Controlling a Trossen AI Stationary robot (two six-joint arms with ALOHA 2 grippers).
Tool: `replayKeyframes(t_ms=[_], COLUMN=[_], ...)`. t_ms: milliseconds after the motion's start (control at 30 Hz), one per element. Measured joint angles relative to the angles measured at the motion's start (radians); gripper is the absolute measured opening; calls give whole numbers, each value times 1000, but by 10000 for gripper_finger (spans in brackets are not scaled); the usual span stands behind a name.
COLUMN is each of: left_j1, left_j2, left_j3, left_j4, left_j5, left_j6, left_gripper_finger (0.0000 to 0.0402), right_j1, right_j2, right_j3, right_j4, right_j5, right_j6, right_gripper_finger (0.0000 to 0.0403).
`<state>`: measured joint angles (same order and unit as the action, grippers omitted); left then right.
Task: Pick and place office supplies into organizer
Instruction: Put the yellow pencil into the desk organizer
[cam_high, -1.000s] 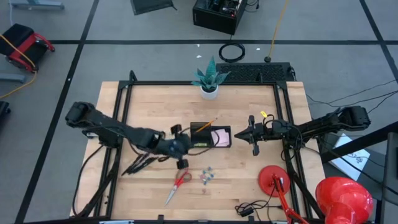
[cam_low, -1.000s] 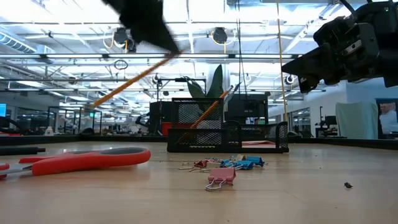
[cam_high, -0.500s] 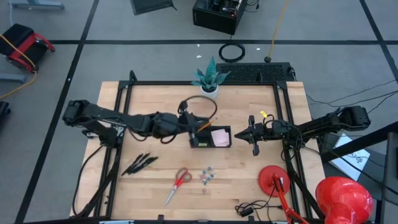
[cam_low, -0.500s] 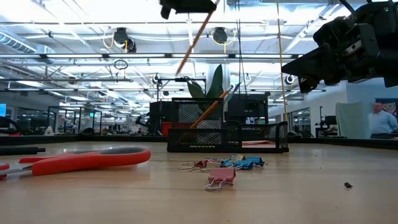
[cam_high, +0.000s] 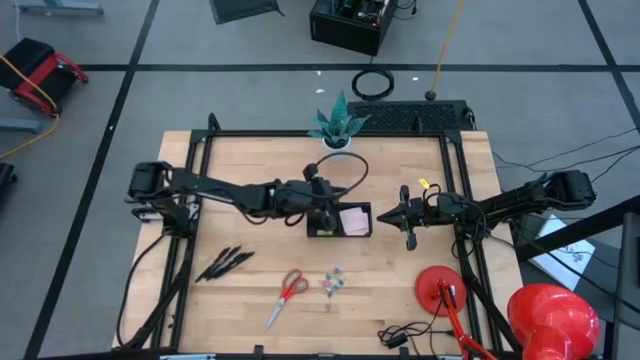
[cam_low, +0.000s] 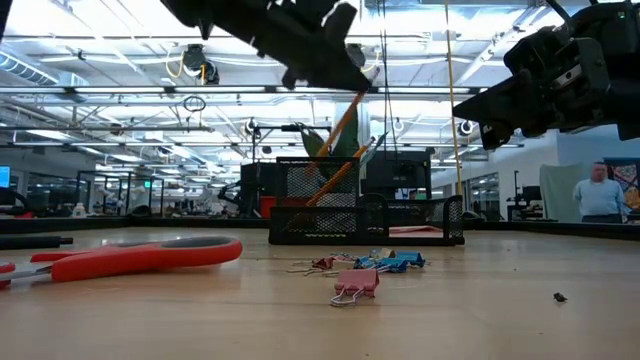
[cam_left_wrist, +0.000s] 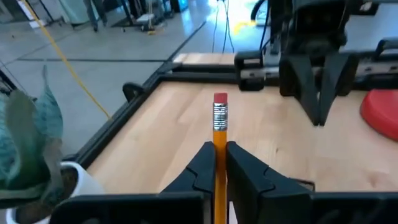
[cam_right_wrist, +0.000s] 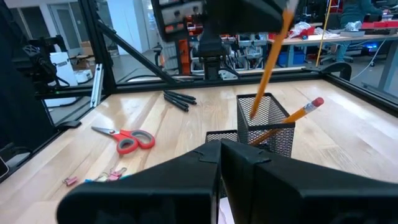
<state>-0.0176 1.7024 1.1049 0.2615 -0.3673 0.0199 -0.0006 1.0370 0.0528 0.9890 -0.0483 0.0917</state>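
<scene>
The left hand (cam_left_wrist: 215, 163) is gripping an orange pencil (cam_left_wrist: 219, 127) above the black organizer (cam_high: 338, 220) near the table's (cam_high: 250, 170) middle, its tip dipping into the mesh cup beside a second pencil (cam_right_wrist: 292, 117). Black pens (cam_high: 225, 263), scissors (cam_high: 286, 297) and clips (cam_high: 333, 282) are lying toward the front edge. The right hand (cam_high: 405, 215) is hovering just right of the organizer, fingers pressed together.

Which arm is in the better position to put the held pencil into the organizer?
The left. Its gripper is shut on the pencil right above the organizer, with the tip entering the mesh cup. The right gripper waits beside it.
</scene>
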Motion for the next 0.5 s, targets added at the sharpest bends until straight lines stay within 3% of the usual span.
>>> replayKeyframes(t_ms=[500], left_j1=[5], left_j2=[133], left_j3=[0], left_j4=[-22], left_j5=[4], left_j6=[-48], left_gripper_finger=[34], right_j1=[0], right_j2=[0], right_j3=[0], right_j4=[-1], right_j5=[0], right_j6=[-2], right_gripper_finger=[4])
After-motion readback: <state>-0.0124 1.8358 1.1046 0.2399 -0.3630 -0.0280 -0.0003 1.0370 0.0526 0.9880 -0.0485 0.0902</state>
